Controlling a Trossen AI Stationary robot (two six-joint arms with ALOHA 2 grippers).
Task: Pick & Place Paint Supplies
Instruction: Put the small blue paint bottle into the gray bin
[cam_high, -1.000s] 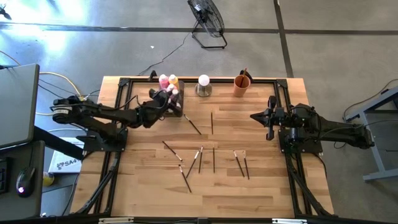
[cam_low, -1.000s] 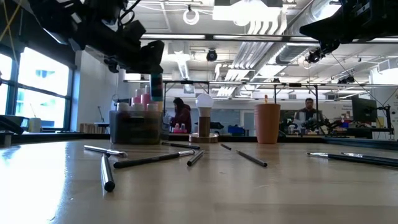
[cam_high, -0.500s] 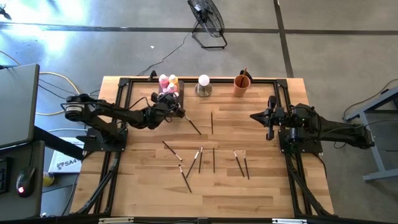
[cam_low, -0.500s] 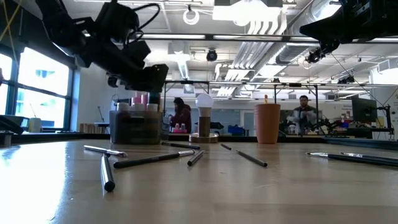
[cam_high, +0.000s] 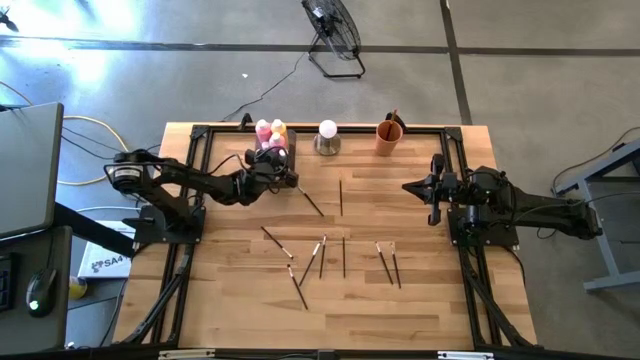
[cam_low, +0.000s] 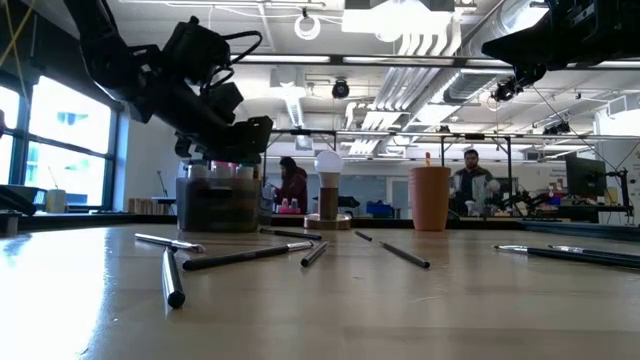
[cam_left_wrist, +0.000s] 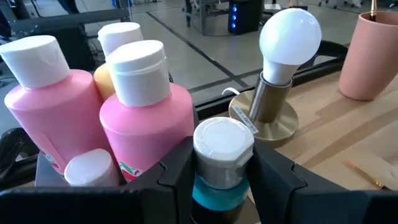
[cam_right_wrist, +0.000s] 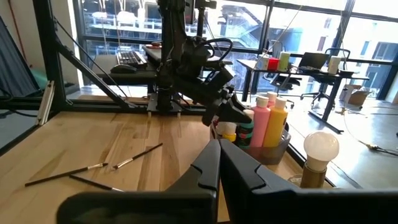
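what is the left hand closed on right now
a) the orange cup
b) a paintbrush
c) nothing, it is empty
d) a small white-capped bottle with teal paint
d: in the left wrist view the left hand has its two fingers on either side of a small white-capped bottle with teal paint, right beside the pink bottles in the tray.

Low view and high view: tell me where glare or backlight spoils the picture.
Low view: bright ceiling lamps and windows backlight the scene, so the left gripper and the tray read as dark silhouettes, and the near table is soft. High view: a pale sheen lies on the floor at upper left; the brushes show plainly on evenly lit wood.
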